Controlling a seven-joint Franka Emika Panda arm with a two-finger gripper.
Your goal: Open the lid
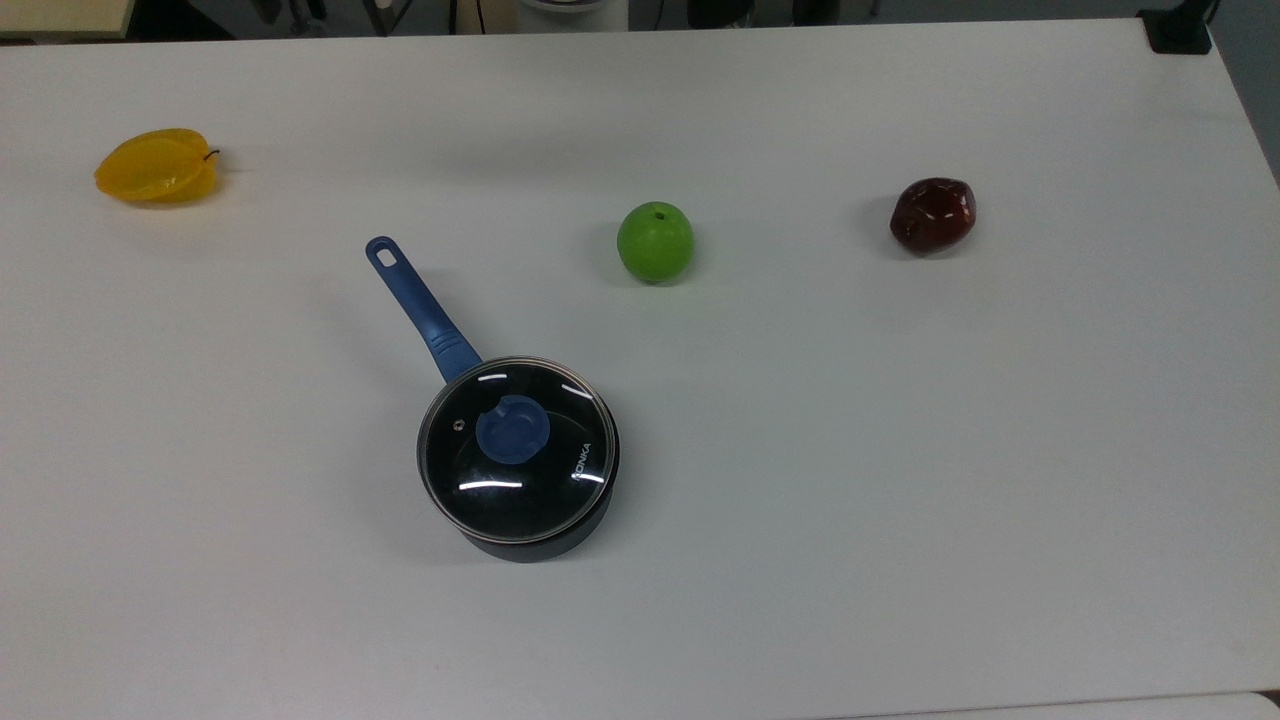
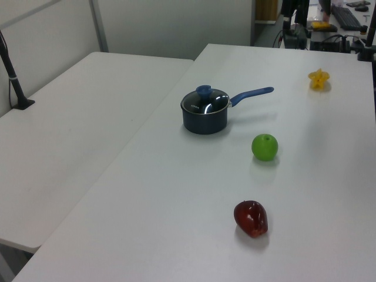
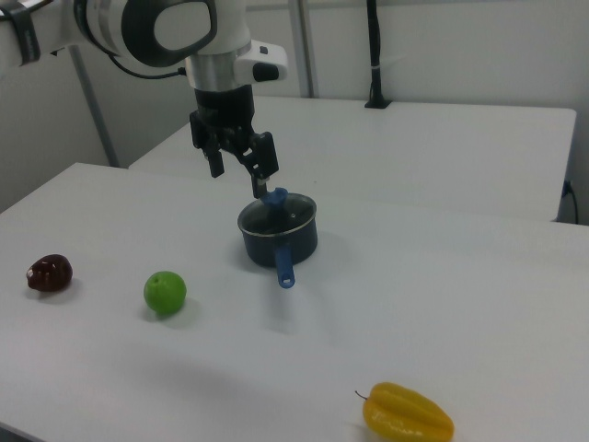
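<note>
On the white tabletop (image 1: 900, 500) there is one black saucepan (image 1: 540, 540), one lid (image 1: 530, 470), and three pieces of fruit: one green apple (image 1: 655, 241), one dark red fruit (image 1: 932, 214) and one yellow star fruit (image 1: 157, 166). The lid is round, of clear glass with a metal rim, and it sits closed on the saucepan; it has one blue knob (image 1: 512, 429) in its middle, one small steam hole and white lettering near the rim. The saucepan has one blue handle (image 1: 420, 308), which in the top view points toward the far left corner of the tabletop. The pan stands in the middle part of the tabletop, nearer to the near edge in the top view. The green apple lies near the centre, well apart from the pan, the dark red fruit is closer to the top view's right edge, and the star fruit is close to the far left corner in the top view. A second white table (image 2: 76, 135) stands just beside this one, at the left view's left. One gripper (image 3: 241, 178) hangs high up near the top view's far edge, not over the pan; its two fingers are spread apart and grasp nothing, and in the right view one fingertip (image 3: 261, 189) appears just above the knob. It does not touch the knob. Nothing lies on top of the lid, and the three fruits are all well apart from it.
</note>
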